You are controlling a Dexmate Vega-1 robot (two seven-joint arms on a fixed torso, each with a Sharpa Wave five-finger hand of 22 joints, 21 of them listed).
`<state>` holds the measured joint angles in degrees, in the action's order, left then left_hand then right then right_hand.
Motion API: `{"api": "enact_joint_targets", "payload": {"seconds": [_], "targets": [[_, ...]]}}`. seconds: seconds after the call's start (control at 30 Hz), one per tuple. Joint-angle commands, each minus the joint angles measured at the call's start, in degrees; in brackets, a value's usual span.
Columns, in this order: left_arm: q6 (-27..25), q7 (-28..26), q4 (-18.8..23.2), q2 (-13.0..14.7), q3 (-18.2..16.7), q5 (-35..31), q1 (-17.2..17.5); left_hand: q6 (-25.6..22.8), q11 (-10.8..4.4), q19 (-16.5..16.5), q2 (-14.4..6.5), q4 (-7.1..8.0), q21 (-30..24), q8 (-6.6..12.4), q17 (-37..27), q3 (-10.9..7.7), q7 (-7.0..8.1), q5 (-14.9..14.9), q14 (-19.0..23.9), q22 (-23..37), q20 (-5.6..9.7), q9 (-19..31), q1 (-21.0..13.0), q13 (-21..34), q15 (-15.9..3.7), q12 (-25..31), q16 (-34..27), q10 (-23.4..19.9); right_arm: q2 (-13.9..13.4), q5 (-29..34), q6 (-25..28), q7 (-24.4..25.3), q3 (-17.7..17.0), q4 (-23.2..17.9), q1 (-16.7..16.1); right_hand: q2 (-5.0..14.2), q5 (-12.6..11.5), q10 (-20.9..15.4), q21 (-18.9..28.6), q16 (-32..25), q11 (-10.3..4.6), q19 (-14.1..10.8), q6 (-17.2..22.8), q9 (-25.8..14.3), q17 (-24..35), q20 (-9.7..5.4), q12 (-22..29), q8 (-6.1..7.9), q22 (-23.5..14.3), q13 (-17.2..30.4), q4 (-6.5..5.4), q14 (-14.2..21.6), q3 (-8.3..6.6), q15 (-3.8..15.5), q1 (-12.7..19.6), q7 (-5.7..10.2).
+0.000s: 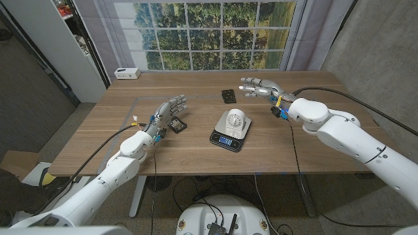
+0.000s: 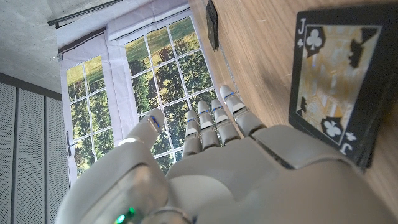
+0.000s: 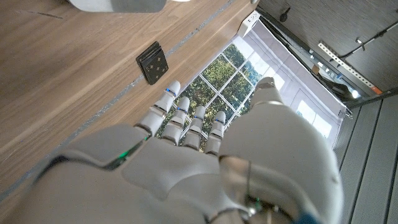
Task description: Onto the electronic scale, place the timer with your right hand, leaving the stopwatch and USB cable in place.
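Wooden table [image 1: 196, 147] seen from the head camera, with a white round timer [image 1: 235, 121] sitting on top of a dark electronic scale [image 1: 230, 138] near the middle. A small black flat object [image 1: 228, 96] lies farther back on the table, well apart from the scale. The right hand [image 1: 260, 87] hovers beyond and to the right of the scale, fingers stretched out and apart, holding nothing. The left hand [image 1: 168, 111] is raised to the left of the scale, fingers loosely spread and empty, beside a small dark pack of cards [image 1: 177, 126]. A white box [image 1: 127, 73] sits at the far left edge.

From the left wrist camera, the left hand [image 2: 211, 155] shows from behind, fingers [image 2: 214, 121] extended and apart, with a jack of clubs playing card [image 2: 333, 81] on a dark stack beside it on the wood.

From the right wrist camera, the right hand [image 3: 186, 149] shows from behind, fingers [image 3: 186, 118] straight and slightly parted, gripping nothing. The black flat object [image 3: 152, 62] lies on the table ahead of it; it may be a card pack, though it is too small to be sure.
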<state>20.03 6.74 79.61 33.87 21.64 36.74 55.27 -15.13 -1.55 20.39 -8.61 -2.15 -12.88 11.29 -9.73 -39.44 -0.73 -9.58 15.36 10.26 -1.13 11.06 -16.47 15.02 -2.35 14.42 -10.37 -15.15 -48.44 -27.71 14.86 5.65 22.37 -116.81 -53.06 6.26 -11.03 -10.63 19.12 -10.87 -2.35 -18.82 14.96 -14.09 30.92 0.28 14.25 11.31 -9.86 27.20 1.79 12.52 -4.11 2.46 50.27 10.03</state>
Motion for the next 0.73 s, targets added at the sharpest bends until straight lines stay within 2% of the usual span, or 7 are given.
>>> {"api": "enact_joint_targets", "payload": {"seconds": [0.03,0.27,0.47,0.5,0.6,0.73], "targets": [[0.14,0.43,-0.59,-0.31,0.25,-0.15,-0.77,-0.64,0.14,0.39,0.17,-0.16,0.27,0.2,-0.16,0.0,0.17,-0.24,0.46,0.28,-0.04,0.31,0.31,0.35,0.01,-0.21,-0.08,-0.42,3.91,-3.53,-12.49,-0.83,-2.7,7.83,-3.28,0.42,0.28,0.3,-0.84,0.49,0.32,0.52,-0.86,0.16,-1.23,-1.42,-0.73,0.0,0.07,-0.33,-0.03,-1.01,-0.4,5.04,-0.23,0.9],[-0.48,-0.15,-0.61,-0.37,0.3,-0.29,-1.03,-0.7,0.23,0.43,0.15,-0.19,0.29,0.21,-0.15,-0.02,0.18,-0.24,0.44,0.28,-0.03,0.31,0.3,0.35,0.03,-0.2,-0.06,-0.48,5.98,-3.67,-17.22,-1.26,-2.55,12.1,-3.58,1.35,0.46,1.81,-2.21,0.61,-0.54,1.07,-4.83,0.48,-3.5,-1.86,-1.95,-0.96,0.12,-1.14,-0.58,-2.65,-0.62,5.02,-1.78,2.18],[-0.32,0.45,-1.4,-0.57,0.37,-0.15,-1.65,-0.65,0.24,0.42,0.14,-0.22,0.31,0.18,-0.15,-0.03,0.25,-0.25,0.4,0.28,-0.07,0.31,0.29,0.35,0.01,-0.2,-0.04,-0.53,8.02,-3.78,-20.39,-1.09,-2.3,15.38,-3.56,1.39,0.48,2.12,-2.6,0.61,-0.85,1.1,-5.04,0.58,-4.26,-2.09,-2.2,-0.75,0.13,-1.39,-0.62,-2.95,-0.65,5.25,-2.17,2.27],[-0.77,0.19,-1.21,-0.42,0.39,-0.26,-1.72,-0.68,0.23,0.44,0.14,-0.22,0.3,0.19,-0.15,-0.03,0.24,-0.25,0.41,0.28,-0.04,0.31,0.3,0.35,-0.01,-0.21,-0.05,-0.53,9.04,-3.87,-22.06,-0.95,-2.34,16.72,-3.69,1.44,0.5,2.06,-2.66,0.56,-0.82,1.02,-5.07,0.6,-4.41,-2.27,-2.2,-0.7,0.13,-1.44,-0.71,-2.93,-0.63,5.23,-2.37,2.27],[-0.57,0.68,-1.56,-0.45,0.4,-0.13,-1.96,-0.66,0.2,0.42,0.14,-0.23,0.32,0.18,-0.15,-0.04,0.17,-0.25,0.41,0.28,-0.07,0.31,0.29,0.36,-0.03,-0.21,-0.04,-0.55,9.96,-3.51,-23.97,-0.94,-2.17,18.44,-3.66,1.66,0.63,1.83,-2.82,0.34,-0.99,0.62,-5.11,0.68,-4.84,-2.38,-2.2,-0.54,0.14,-1.65,-1.35,-2.85,-0.4,5.11,-3.56,2.17],[-0.75,0.59,-1.74,-0.46,0.42,-0.25,-2.27,-0.69,0.2,0.44,0.13,-0.24,0.33,0.19,-0.15,-0.04,0.23,-0.25,0.38,0.28,-0.03,0.31,0.3,0.36,-0.05,-0.22,-0.03,-0.56,11.11,-3.28,-25.68,-0.41,-2.07,20.22,-3.8,1.43,0.74,1.77,-3.17,0.56,-1.48,0.48,-5.21,0.77,-5.61,-2.78,-2.29,-0.4,0.16,-1.92,-1.58,-3.52,-0.17,5.25,-4.39,2.07]]}}
